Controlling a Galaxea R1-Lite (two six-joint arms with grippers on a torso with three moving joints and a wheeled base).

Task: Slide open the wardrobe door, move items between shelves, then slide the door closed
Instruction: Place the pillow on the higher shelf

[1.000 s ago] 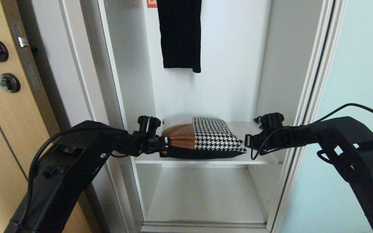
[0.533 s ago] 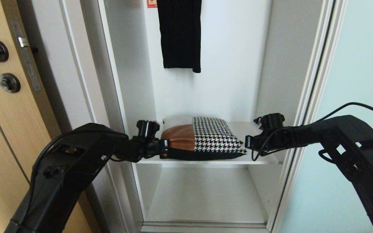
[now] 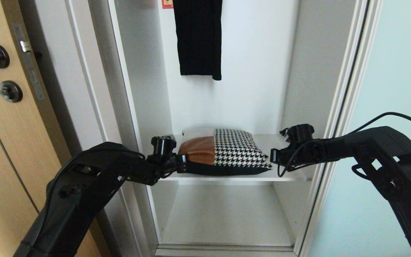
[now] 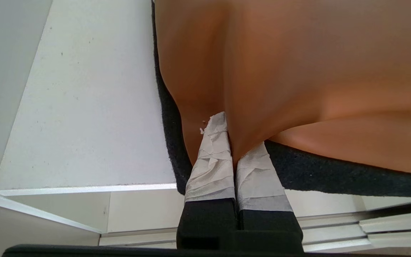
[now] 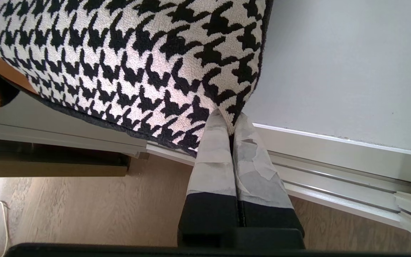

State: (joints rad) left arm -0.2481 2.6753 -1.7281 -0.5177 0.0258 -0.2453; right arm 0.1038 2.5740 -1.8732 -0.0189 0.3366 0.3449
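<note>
Both grippers are pinching the cushion-like bag (image 3: 223, 151) in the head view: the left gripper (image 3: 182, 159) at its tan leather end, the right gripper (image 3: 272, 155) at its houndstooth corner. This bag is lying on the upper white shelf (image 3: 287, 175) inside the open wardrobe, under a hanging black garment (image 3: 199, 37); the sliding glass door (image 3: 391, 71) is standing at the right.

From the left wrist, taped fingers (image 4: 211, 160) are clamping a leather fold (image 4: 298, 71).

From the right wrist, taped fingers (image 5: 214, 157) are squeezing the houndstooth corner (image 5: 137, 60) over the shelf edge (image 5: 334, 144).

Bag (image 3: 223, 151) — smooth leather (woolly houndstooth cloth).
</note>
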